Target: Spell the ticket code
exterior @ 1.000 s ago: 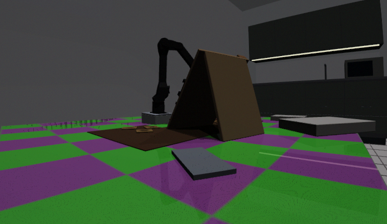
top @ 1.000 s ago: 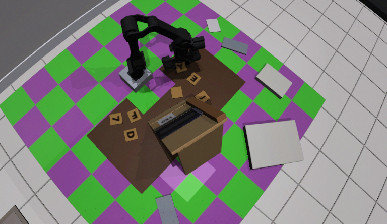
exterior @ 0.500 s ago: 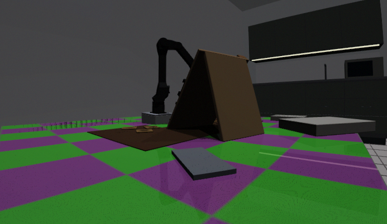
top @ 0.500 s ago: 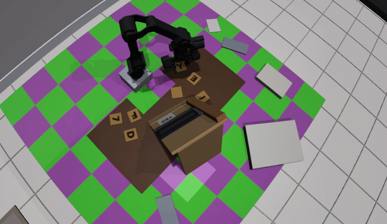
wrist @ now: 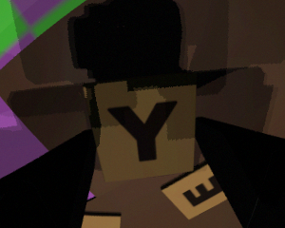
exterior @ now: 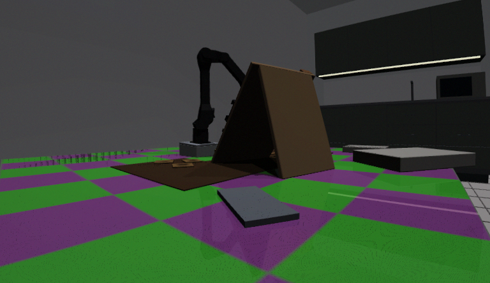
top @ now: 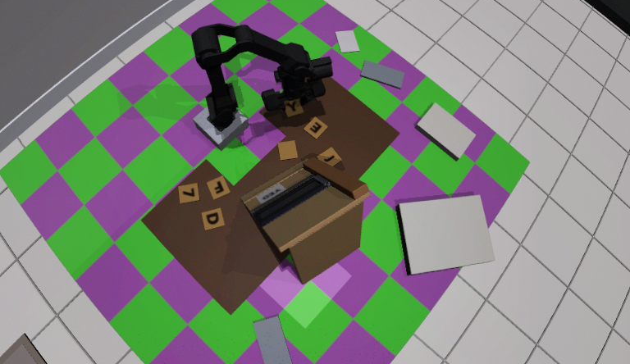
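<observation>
My gripper (top: 295,96) (wrist: 145,131) is shut on the Y tile (top: 292,109) (wrist: 125,163), gripped by its side edges with its letter up, seemingly a little above the brown mat. The E tile (top: 316,127) (wrist: 192,196) lies close by. A tile with no letter showing (top: 287,150) (wrist: 102,221) and the J tile (top: 330,156), partly hidden by the board, lie nearer the board. The 7 tile (top: 188,193), F tile (top: 218,187) and D tile (top: 212,219) lie left. The ticket (top: 271,193) seems to read YED. The dark rail (top: 292,202) shows no tile.
The tent-shaped board (top: 325,239) (exterior: 296,121) stands tall, with a brown block (top: 336,177) at its top right. White slabs (top: 445,234) (top: 446,130) lie right. Grey slabs (top: 382,74) (exterior: 258,206) lie behind and in front. A small white piece (top: 347,41) lies at the back.
</observation>
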`<state>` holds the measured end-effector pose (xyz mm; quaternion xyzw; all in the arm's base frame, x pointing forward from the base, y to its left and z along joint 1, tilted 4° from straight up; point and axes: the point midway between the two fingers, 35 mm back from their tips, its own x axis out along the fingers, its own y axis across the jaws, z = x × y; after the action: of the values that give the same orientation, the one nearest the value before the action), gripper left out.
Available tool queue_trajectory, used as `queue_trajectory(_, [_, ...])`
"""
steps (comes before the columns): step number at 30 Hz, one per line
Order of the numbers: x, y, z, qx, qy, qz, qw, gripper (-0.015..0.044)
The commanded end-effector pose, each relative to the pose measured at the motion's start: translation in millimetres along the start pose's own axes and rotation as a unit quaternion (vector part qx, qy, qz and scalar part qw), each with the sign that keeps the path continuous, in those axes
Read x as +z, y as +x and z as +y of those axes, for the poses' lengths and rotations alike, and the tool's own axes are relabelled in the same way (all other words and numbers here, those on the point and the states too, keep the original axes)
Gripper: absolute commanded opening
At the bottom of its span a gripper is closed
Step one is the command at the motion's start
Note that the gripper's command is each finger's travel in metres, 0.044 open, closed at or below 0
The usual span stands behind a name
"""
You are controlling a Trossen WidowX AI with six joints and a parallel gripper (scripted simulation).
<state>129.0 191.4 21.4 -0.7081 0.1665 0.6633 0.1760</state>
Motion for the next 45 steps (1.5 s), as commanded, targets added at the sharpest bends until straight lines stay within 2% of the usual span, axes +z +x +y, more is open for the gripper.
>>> queue_trajectory(1, [0, -3, -1, -0.003, 0.002, 0.002, 1.0, 0.0])
queue_trajectory(10, [-12, -6, -8, -0.024, 0.06, -0.012, 0.998, 0.0])
queue_trajectory(24, [-46, -28, -33, -0.1, 0.191, -0.029, 0.976, 0.0])
queue_trajectory(45, [-115, -74, -54, -0.219, 0.38, -0.054, 0.897, 0.0])
